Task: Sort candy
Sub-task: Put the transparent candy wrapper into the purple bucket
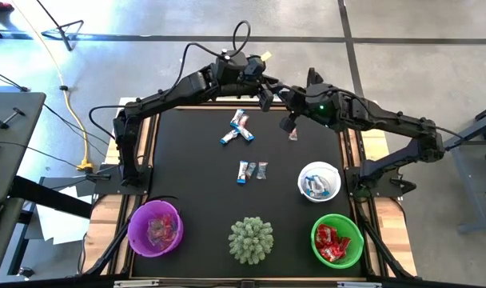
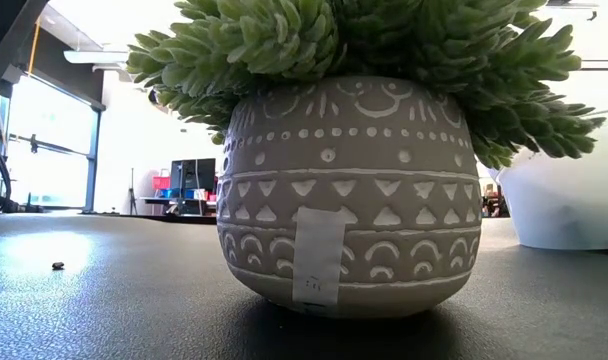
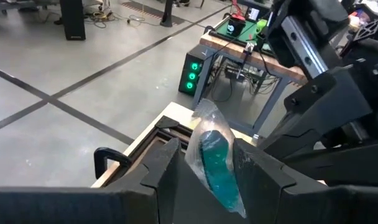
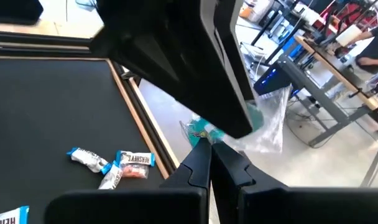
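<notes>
My left gripper (image 1: 264, 98) (image 3: 204, 149) hangs over the table's far edge, shut on a teal candy (image 3: 215, 162) in a clear wrapper. My right gripper (image 1: 289, 122) (image 4: 211, 148) is close beside it, fingers shut, their tips just under the same candy (image 4: 201, 130). Blue-and-white candies (image 1: 241, 126) (image 4: 124, 163) lie flat on the black mat near the far edge. Three more (image 1: 251, 170) lie at mid-table, and a pinkish one (image 1: 292, 134) lies below the right gripper. The low view shows neither gripper. My left gripper pinches the teal candy's middle (image 3: 207, 149) between its two fingers. The candy is lifted clear of the table, and its crinkled wrapper end (image 3: 204, 112) sticks out past the fingertips. My right gripper's shut fingertips (image 4: 201, 152) sit right at the wrapper; whether they touch it, I cannot tell.
A purple bowl and a green bowl (image 1: 337, 240) stand near the near edge, a white bowl at mid-table on the right, each with candy inside. The spiky green plant (image 1: 251, 240) in its patterned pot (image 2: 344, 190) stands between them. The mat's far left corner is bare.
</notes>
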`<control>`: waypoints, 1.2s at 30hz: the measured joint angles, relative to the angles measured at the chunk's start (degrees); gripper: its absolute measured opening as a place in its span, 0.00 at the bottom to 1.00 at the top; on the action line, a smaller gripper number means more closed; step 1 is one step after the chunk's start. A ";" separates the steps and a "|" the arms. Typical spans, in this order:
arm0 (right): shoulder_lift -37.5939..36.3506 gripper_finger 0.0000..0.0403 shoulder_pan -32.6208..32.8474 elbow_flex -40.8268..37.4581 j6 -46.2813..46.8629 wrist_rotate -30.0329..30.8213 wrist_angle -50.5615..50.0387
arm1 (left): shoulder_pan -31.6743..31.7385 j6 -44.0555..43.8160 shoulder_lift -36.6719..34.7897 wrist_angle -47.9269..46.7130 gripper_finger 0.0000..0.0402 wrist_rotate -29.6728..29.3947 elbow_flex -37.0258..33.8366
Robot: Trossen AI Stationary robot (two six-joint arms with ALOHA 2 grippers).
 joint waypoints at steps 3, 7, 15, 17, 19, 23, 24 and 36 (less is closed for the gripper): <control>0.00 0.00 0.10 0.00 -0.25 0.03 0.17 | -0.30 -0.03 0.44 0.21 0.33 0.00 0.04; -0.02 0.00 0.10 0.00 0.37 0.08 -0.03 | -0.70 -0.05 0.95 0.59 0.31 -0.35 0.08; 0.02 0.00 0.10 -0.02 2.69 -0.04 -0.64 | -0.77 0.04 1.05 0.46 0.07 -0.02 0.06; 0.02 0.01 0.10 -0.02 4.12 -0.09 -0.98 | -0.51 0.35 1.05 0.48 0.02 0.10 0.06; -0.04 0.03 0.06 -0.02 5.07 -0.16 -1.74 | -0.39 0.91 1.10 0.35 0.03 0.19 0.04; -0.40 0.12 0.06 -0.02 6.69 -0.26 -2.92 | -0.39 1.54 1.16 -0.07 0.02 -0.04 0.00; -0.63 0.15 0.06 -0.02 7.35 -0.24 -3.37 | -0.35 1.82 1.16 -0.09 0.01 -0.09 -0.02; -3.41 0.39 0.06 0.04 10.36 3.32 -11.29 | 0.46 1.59 0.40 -5.15 0.01 -4.92 -0.07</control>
